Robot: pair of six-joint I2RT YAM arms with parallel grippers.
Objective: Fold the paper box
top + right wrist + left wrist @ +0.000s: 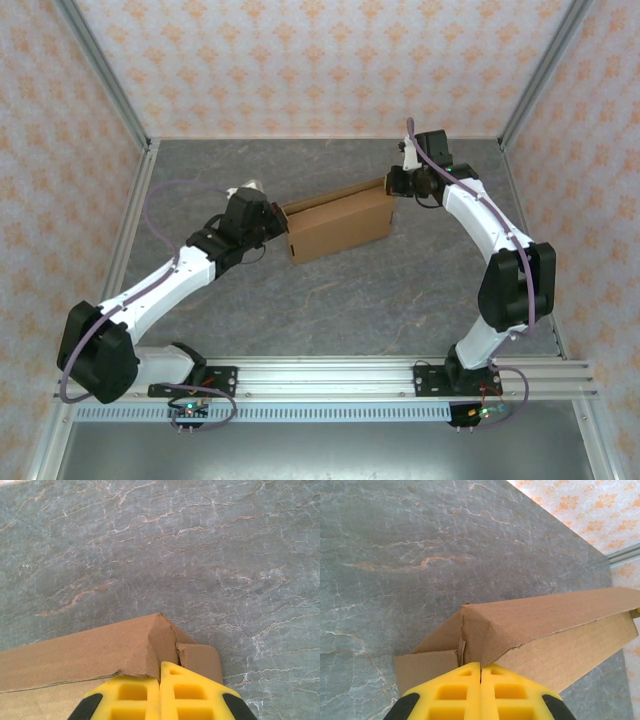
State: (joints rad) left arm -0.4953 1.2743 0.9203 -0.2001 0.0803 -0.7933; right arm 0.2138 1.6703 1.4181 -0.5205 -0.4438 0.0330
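The brown paper box [338, 224] stands partly folded in the middle of the table, tilted so its right end lies farther back. My left gripper [277, 222] is at its left end. In the left wrist view that gripper [481, 666] is shut, its yellow tips touching the folded corner of the box [545, 615] beside a small side flap [422, 667]. My right gripper [392, 186] is at the box's far right corner. In the right wrist view it [160, 666] is shut against the box's end [85, 652], with the cardboard edge overlapping one fingertip and a small flap [200, 660] alongside.
The grey marble tabletop [330, 300] is ringed by patterned walls and aluminium posts [105, 75]. A metal rail [330, 375] carrying both arm bases runs along the near edge. Bare tabletop lies in front of and behind the box.
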